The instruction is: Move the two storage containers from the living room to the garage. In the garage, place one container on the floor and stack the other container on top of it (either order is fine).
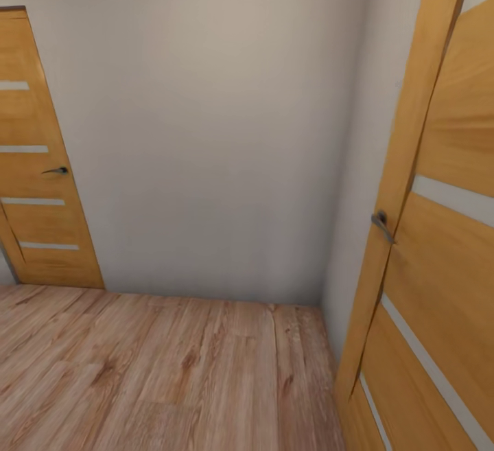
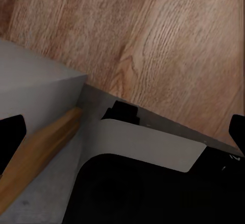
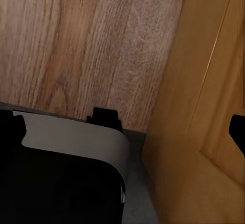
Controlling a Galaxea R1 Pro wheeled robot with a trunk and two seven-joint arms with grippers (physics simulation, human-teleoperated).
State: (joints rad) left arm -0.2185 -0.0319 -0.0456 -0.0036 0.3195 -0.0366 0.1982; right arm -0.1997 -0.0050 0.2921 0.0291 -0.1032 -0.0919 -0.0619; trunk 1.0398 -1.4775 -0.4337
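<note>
The two storage containers are out of view, and so are the garage and its dark floor. My left gripper (image 2: 122, 132) is open: its dark fingertips (image 2: 11, 132) stand wide apart over light wood planks (image 2: 168, 40) and my own black-and-white base (image 2: 148, 147), with nothing between them. My right gripper (image 3: 125, 129) is open too, its fingertips (image 3: 237, 132) spread with nothing held, close to a tan door (image 3: 204, 106).
A pale grey wall (image 1: 206, 128) closes the corner ahead. A tan door with glass slats (image 1: 41, 183) stands at the left. Another such door (image 1: 446, 245) with a metal handle (image 1: 381, 224) is very close on the right. Wood-plank floor (image 1: 158, 368) lies between them. A grey wall corner (image 2: 35, 86) sits near my base.
</note>
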